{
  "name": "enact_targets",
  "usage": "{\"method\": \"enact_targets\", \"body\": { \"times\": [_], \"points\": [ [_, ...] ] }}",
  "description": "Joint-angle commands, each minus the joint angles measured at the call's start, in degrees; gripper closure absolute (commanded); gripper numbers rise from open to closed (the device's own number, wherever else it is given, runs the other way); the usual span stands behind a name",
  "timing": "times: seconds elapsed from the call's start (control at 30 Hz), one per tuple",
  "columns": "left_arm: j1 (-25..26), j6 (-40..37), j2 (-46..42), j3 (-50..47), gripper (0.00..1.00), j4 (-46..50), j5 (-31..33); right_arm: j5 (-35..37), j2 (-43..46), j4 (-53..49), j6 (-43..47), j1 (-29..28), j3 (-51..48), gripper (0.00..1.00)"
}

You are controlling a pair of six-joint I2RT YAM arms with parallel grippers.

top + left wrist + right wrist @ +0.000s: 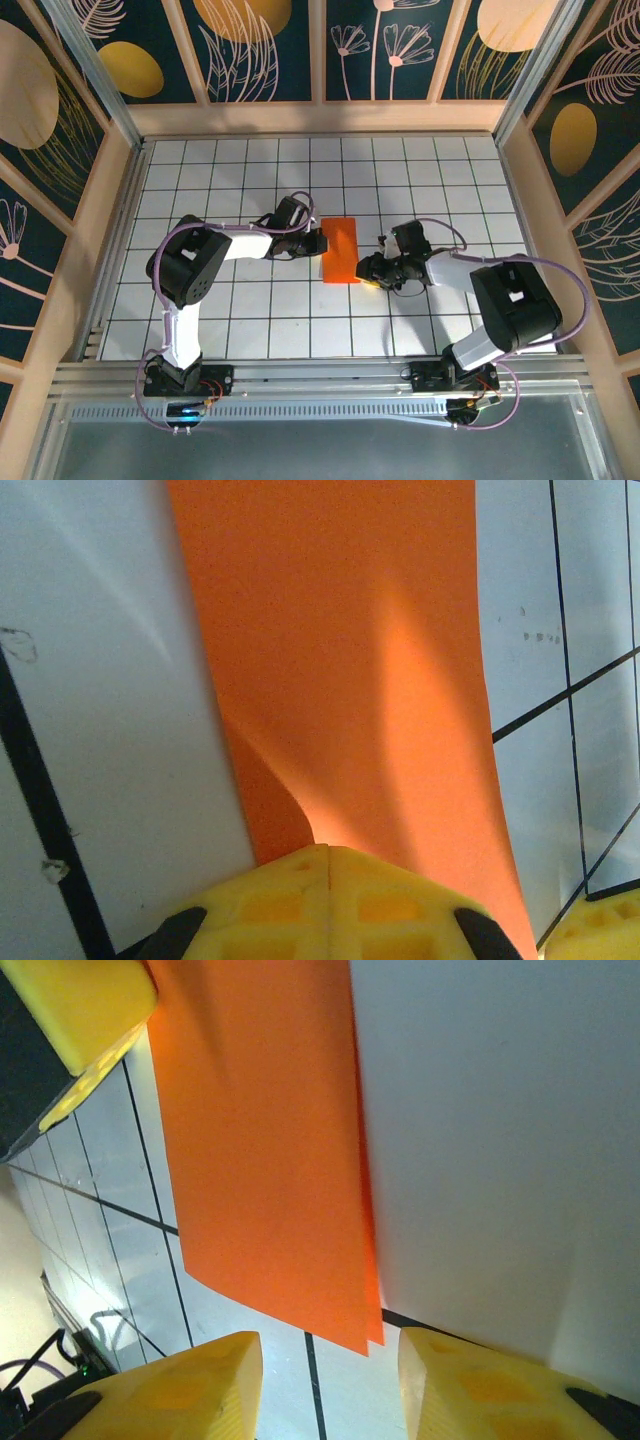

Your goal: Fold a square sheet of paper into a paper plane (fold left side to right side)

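Left gripper (328,880), fingers shut, presses the folded paper (341,250). Right gripper (325,1385), fingers parted and empty, should hold loose edges square during creasing.

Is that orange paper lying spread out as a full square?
No, the thin bright orange sheet of paper lies as a narrow rectangle, clearly longer than wide.

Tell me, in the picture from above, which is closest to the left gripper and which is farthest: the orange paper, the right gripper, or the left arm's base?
1. The orange paper, right at the tip of the left gripper, in the middle.
2. The right gripper, across the paper, by its lower right corner.
3. The left arm's base, far down at the bottom left.
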State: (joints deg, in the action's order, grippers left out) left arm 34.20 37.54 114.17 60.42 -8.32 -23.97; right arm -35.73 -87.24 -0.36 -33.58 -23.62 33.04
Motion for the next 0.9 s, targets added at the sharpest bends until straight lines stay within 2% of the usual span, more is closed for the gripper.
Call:
{"method": "enact_targets", "body": {
  "times": [0.0, 0.43, 0.87],
  "points": [
    [-0.17, -0.82, 0.62, -1.6, 1.0, 4.01, 2.7, -1.77, -1.32, 2.62, -1.07, -1.03, -0.43, 0.6],
    [-0.13, -0.78, 0.69, -1.71, 1.0, 3.83, 2.61, -0.84, -2.68, 7.68, -2.37, -0.74, 1.17, 0.64],
    [-0.12, -0.21, 0.0, -2.58, 1.0, 2.88, 2.26, -2.04, -12.17, 11.39, -0.06, 2.48, 10.64, 0.67]
  ]
}}
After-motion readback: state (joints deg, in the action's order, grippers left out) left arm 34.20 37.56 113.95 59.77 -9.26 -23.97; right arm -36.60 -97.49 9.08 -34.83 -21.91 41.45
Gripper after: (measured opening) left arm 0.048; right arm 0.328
